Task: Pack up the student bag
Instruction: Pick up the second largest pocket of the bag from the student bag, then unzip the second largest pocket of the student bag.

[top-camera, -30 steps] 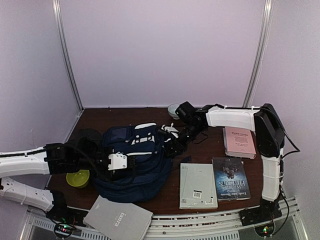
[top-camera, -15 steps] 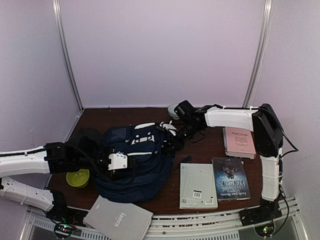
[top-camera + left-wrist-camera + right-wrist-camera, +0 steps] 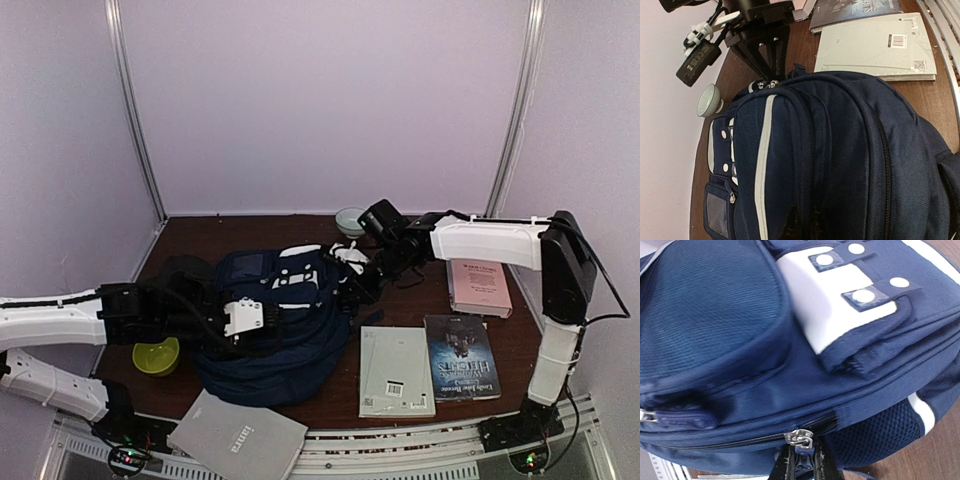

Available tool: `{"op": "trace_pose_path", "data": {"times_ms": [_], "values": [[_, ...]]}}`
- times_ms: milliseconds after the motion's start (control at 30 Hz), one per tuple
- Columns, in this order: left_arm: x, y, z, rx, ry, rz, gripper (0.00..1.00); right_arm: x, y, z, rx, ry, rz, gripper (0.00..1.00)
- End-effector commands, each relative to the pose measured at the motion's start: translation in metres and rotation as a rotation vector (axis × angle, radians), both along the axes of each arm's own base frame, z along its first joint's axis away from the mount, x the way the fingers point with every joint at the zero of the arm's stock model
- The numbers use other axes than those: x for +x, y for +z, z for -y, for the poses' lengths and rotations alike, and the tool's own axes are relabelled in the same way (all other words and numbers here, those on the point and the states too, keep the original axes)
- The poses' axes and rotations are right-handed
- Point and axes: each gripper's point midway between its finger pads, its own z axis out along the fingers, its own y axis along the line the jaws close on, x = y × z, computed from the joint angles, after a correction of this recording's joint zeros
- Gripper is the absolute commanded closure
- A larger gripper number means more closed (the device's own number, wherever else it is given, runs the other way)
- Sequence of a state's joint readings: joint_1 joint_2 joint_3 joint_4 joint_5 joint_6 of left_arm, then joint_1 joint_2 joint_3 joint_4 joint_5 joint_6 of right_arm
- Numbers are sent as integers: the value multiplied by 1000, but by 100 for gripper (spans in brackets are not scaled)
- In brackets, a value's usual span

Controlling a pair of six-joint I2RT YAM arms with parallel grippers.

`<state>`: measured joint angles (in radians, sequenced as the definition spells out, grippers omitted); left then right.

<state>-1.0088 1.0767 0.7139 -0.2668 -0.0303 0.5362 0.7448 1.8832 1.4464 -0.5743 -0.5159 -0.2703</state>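
The dark brown wooden bench (image 3: 250, 232) carries everything. The large navy blue fabric backpack with thin white stripes (image 3: 290, 335) lies on its left-centre part, between the two arms, with its white-grey studded patches turned toward the back wall.

The left end effector (image 3: 268, 320) reaches in from the left onto the middle of the backpack. In the left wrist view its fingertips (image 3: 791, 226) are pressed together, pinching a fold of the navy fabric. The right end effector (image 3: 352, 283) comes in from the right at the backpack's upper right edge.

A flat grey rectangular case with white lettering (image 3: 236, 437) sits at the near edge in front of the backpack, partly overhanging the bench. A pale grey paperback with a barcode (image 3: 396, 371) lies just right of the backpack. A dark-covered book with silvery title art (image 3: 461, 357) lies right beside it, and a pink book (image 3: 478, 284) sits further back, under the right arm.

A lime-green round bowl (image 3: 156, 356) rests by the backpack's left side, below the left arm. A small white bowl (image 3: 349, 220) stands near the back wall.

In the right wrist view the right end effector is closed, gripping the small metal zip pull (image 3: 799, 437) on a dark zip line along the backpack's side
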Motion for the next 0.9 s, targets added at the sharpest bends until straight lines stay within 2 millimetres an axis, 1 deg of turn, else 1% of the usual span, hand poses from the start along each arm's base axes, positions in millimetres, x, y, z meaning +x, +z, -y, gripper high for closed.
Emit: {"op": "trace_pose_path", "data": {"times_ms": [0,133,200,267,333,400,500,567,667,767,867], "values": [[29,43,9,-153,140,30,100,-21,11,6,-48,-21,24,100],[38,56,11,-220,178,8,100,-54,8,1,-75,58,22,100],[46,58,3,-225,216,15,100,-74,13,-2,-50,129,9,100],[55,52,-9,-194,269,23,100,-92,23,-4,11,188,-15,100],[63,47,-18,-165,313,19,100,-98,34,-4,50,190,-16,100],[66,47,-17,-157,329,5,100,-101,43,-8,71,176,-12,100],[68,55,-4,-217,320,-33,100,-114,58,-33,182,172,-57,100],[70,66,6,-291,313,-44,100,-124,70,-52,257,155,-103,100],[74,79,15,-362,322,-56,100,-136,81,-75,312,139,-134,100],[84,91,14,-377,366,-27,100,-144,92,-91,354,117,-178,100],[87,96,19,-389,357,-22,100,-140,96,-96,384,51,-216,100]]}}
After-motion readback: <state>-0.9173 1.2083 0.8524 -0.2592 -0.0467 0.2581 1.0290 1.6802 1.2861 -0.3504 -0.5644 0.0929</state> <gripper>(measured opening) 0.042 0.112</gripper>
